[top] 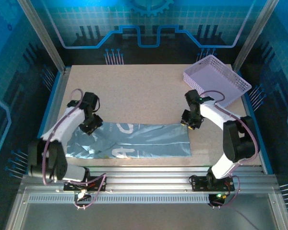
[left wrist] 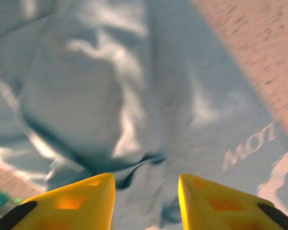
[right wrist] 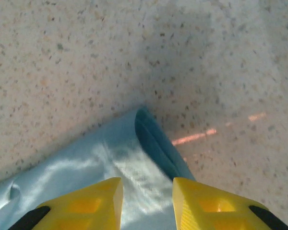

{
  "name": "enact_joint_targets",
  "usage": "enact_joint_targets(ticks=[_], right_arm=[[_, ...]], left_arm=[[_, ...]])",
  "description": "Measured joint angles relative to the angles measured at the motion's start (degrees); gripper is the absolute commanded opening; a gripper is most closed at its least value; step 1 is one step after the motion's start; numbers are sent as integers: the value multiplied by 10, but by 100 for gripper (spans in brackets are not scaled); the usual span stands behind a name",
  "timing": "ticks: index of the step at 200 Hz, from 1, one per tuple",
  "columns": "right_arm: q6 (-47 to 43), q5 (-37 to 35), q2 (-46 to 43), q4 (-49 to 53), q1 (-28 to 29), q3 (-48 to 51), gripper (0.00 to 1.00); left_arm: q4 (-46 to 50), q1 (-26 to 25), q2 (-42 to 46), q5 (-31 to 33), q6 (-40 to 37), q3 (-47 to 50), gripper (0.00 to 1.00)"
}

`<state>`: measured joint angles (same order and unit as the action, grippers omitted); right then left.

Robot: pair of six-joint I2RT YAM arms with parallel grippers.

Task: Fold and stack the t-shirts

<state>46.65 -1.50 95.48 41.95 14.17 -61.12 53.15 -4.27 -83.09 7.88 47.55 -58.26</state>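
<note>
Yellow fingers [right wrist: 91,203] of the right hand [top: 191,123] stand apart, empty, over the t-shirt's [top: 139,140] far right corner — left hand [top: 90,126] likewise open above its other end — so pinch every layer evenly before folding this band lying along the near surface [top: 149,96].

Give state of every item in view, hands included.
t-shirt: folded into a long strip, lying flat on the table.
basket: looks empty, at the table's far right corner.
left hand: open, over the t-shirt's left end.
right hand: open, over the t-shirt's far right corner.
</note>
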Motion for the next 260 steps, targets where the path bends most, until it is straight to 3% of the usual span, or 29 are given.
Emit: enact_joint_targets(ticks=[36, 88, 210, 242, 260], right_arm=[[-26, 18, 43, -28, -14, -4, 25], [-31, 17, 46, -35, -15, -8, 0], [-29, -44, -10, 16, -31, 14, 0], [-35, -42, -3, 19, -31, 14, 43], [-38, -53, -4, 30, -25, 5, 49]], left_arm=[[-49, 34, -100, -13, -31, -26, 36], [-72, 46, -139, -13, -62, -43, 29], [-71, 52, -204, 0, -70, -51, 22], [-65, 53, -201, 4, -70, -58, 40], [-59, 54, -176, 14, -74, -62, 46]])
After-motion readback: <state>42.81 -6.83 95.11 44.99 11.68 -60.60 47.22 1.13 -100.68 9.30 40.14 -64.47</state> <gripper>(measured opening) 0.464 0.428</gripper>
